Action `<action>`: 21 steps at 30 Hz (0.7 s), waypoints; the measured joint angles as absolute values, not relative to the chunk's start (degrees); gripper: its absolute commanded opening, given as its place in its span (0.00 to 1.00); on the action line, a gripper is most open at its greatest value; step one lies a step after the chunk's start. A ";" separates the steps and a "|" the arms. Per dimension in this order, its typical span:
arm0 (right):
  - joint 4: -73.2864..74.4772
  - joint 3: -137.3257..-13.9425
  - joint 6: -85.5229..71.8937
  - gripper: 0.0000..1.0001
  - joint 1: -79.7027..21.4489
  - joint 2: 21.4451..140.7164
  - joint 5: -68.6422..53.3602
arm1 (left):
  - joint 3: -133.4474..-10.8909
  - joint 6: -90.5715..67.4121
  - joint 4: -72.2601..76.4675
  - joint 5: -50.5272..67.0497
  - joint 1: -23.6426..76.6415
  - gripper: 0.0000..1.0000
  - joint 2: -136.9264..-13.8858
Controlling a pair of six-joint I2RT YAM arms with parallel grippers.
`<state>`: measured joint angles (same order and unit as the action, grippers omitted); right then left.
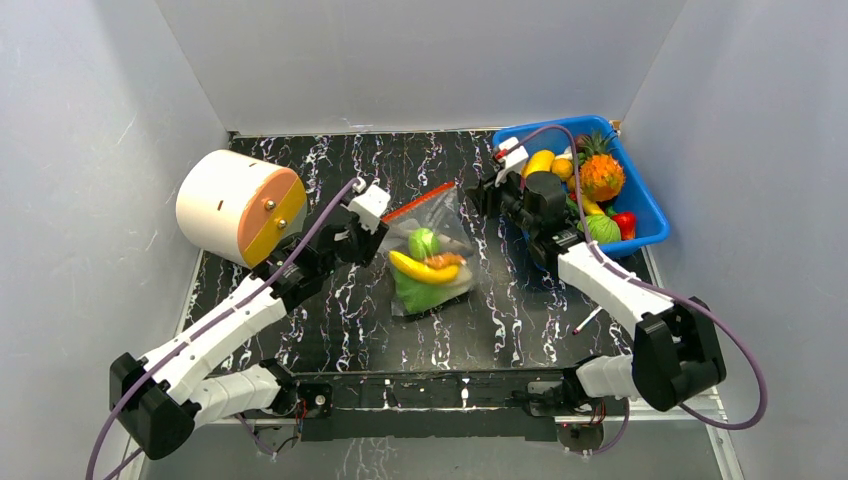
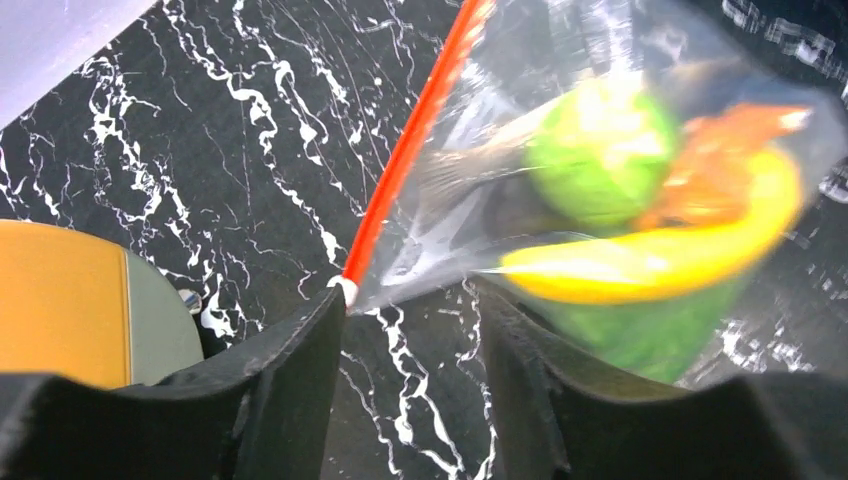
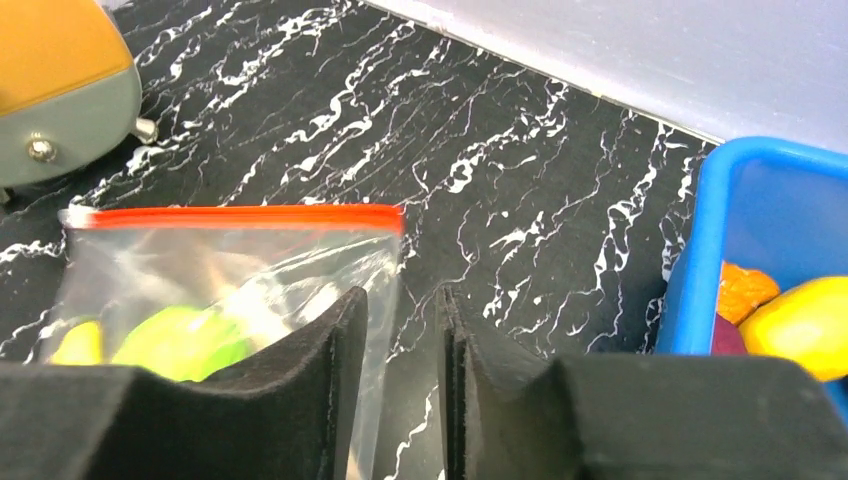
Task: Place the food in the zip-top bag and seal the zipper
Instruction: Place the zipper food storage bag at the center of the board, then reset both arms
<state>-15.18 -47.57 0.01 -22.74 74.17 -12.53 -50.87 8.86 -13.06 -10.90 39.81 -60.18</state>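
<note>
The clear zip-top bag (image 1: 447,214) is in the air over mid-table with its red zipper (image 1: 420,203) along the far-left edge. Inside lie a yellow banana (image 1: 420,268), a green leaf (image 1: 420,293), a lime-green round piece (image 1: 423,242) and an orange piece (image 1: 446,261). I cannot make out a pale piece. My left gripper (image 1: 380,228) is open at the zipper's near end; in the left wrist view the zipper (image 2: 410,140) ends at the left finger (image 2: 310,350). My right gripper (image 1: 480,195) is open with a narrow gap at the zipper's far end; the bag's (image 3: 200,250) side edge runs beside its left finger (image 3: 330,370).
A big white-and-orange cylinder (image 1: 240,207) lies at the left, close behind my left arm. A blue bin (image 1: 650,215) at the back right holds more toy fruit, among them a pineapple (image 1: 600,175). A small stick (image 1: 587,320) lies near my right arm. Grey walls close in three sides.
</note>
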 measured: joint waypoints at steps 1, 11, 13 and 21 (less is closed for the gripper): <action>-15.16 -48.58 -0.23 0.40 -22.74 74.94 -12.60 | -51.51 8.82 -12.88 -11.44 39.81 0.62 -60.42; -9.52 -49.21 -2.13 0.94 -22.74 66.89 -11.27 | -54.28 5.04 -11.97 -11.84 39.79 0.98 -58.00; -7.77 -49.19 -3.33 0.98 -22.74 63.77 -10.85 | -54.28 3.68 -12.03 -10.37 39.81 0.98 -57.17; 2.79 -48.90 -12.71 0.98 -22.74 52.27 -9.87 | -54.33 -7.73 -11.99 -5.65 39.81 0.98 -53.67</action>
<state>2.79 -48.90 -12.71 -22.74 52.27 -9.87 -54.33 -7.73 -11.99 -5.65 39.81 -53.67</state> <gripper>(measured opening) 0.980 0.983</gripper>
